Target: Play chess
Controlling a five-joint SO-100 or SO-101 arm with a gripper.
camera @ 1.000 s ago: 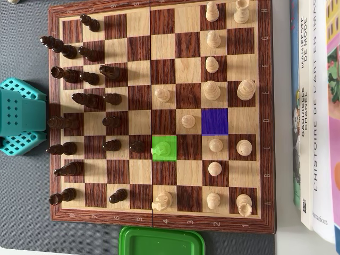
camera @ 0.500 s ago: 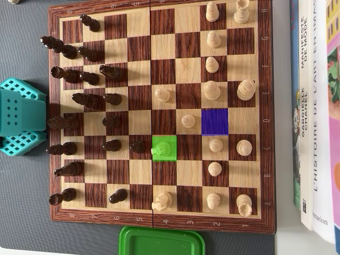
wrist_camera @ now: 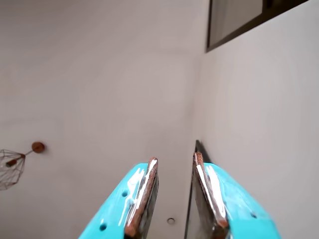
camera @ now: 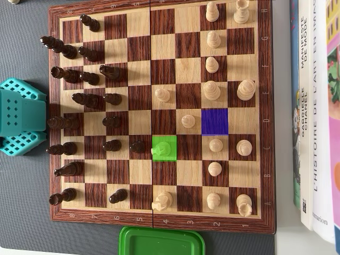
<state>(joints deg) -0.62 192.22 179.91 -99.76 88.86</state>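
In the overhead view a wooden chessboard (camera: 268,122) lies flat, with dark pieces (camera: 87,99) crowded on its left half and light pieces (camera: 212,91) on its right half. One square is tinted green (camera: 167,146) with a small piece at its left edge. Another square is tinted purple (camera: 214,121) and holds nothing. A teal perforated object sits off the board's left edge. In the wrist view my gripper (wrist_camera: 175,157) points up at a bare wall and ceiling. Its teal fingers (wrist_camera: 144,191) are nearly shut with nothing between them.
A green plastic lid (camera: 162,241) lies just below the board's bottom edge. Books (camera: 316,106) are stacked along the right side. A grey mat (camera: 26,212) lies under the board. A wire lamp (wrist_camera: 10,167) shows at the left of the wrist view.
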